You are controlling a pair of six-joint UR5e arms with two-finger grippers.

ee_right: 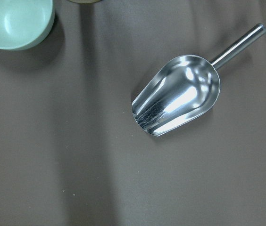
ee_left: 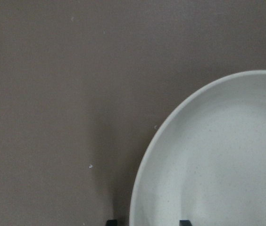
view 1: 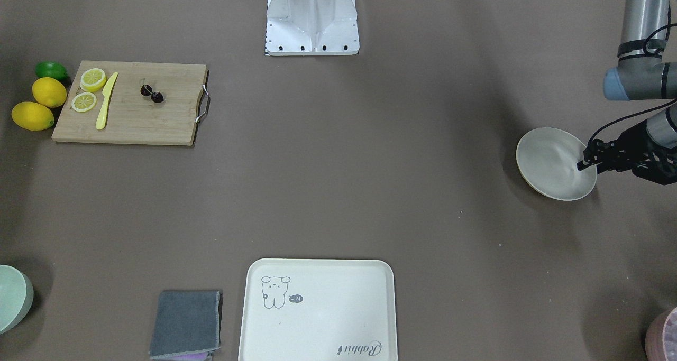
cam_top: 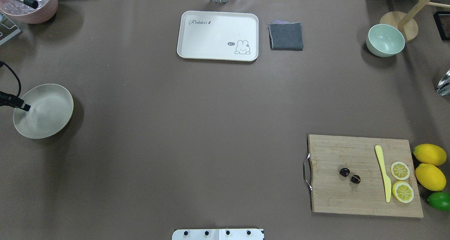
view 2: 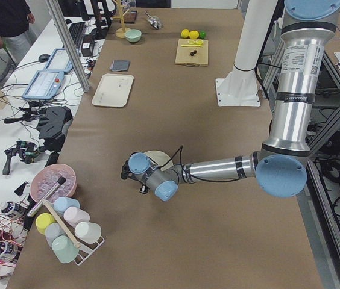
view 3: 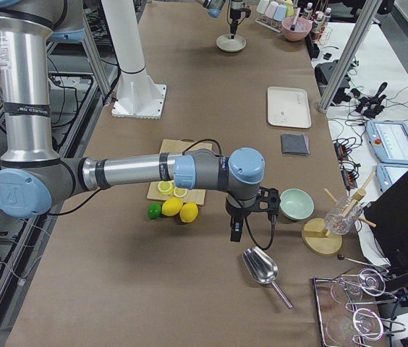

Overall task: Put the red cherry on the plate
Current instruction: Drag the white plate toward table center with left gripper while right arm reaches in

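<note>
The red cherry (view 1: pixel 152 93) lies ungrasped on the cutting board (view 1: pixel 132 119), far from the plate (view 1: pixel 550 163). The left gripper (view 1: pixel 583 164) straddles its rim, jaws apart; the right gripper (view 3: pixel 236 233) hangs open above the steel scoop. Next is probably gripping the plate.

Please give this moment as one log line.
left gripper: at round off-white plate rim, grip unclear; dark red cherry pair: on wooden board; right gripper: near steel scoop

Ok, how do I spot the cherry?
Find the rectangular wooden cutting board with the metal handle. Near its middle lies the red cherry: two tiny, glossy, near-black balls side by side, between the handle and the yellow plastic knife, far smaller than the lemon slices.
</note>
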